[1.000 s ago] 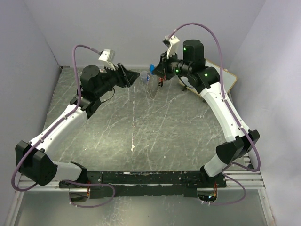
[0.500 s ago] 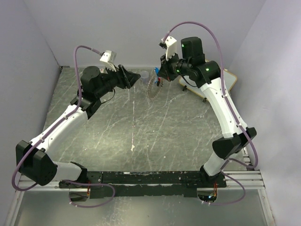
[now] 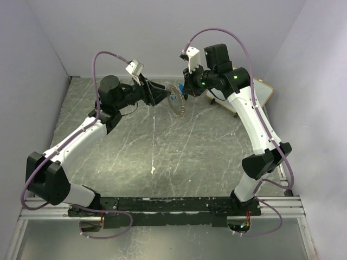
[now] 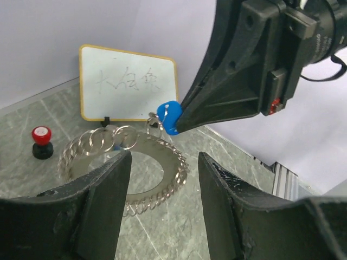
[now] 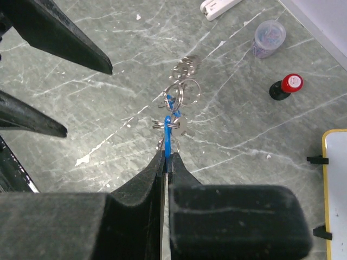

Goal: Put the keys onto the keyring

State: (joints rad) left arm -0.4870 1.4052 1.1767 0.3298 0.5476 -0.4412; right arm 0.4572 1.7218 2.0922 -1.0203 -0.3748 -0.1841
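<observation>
step: steady the ring | right tool pinched shut on blue key | keyring dangles just below right tool, off the table | left tool half open, empty, facing right tool | advice: close gently on the rim, don't set it swinging

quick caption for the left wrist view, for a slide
The right fingers pinch a blue key, keyring hanging from it, framed by the open left fingers.
</observation>
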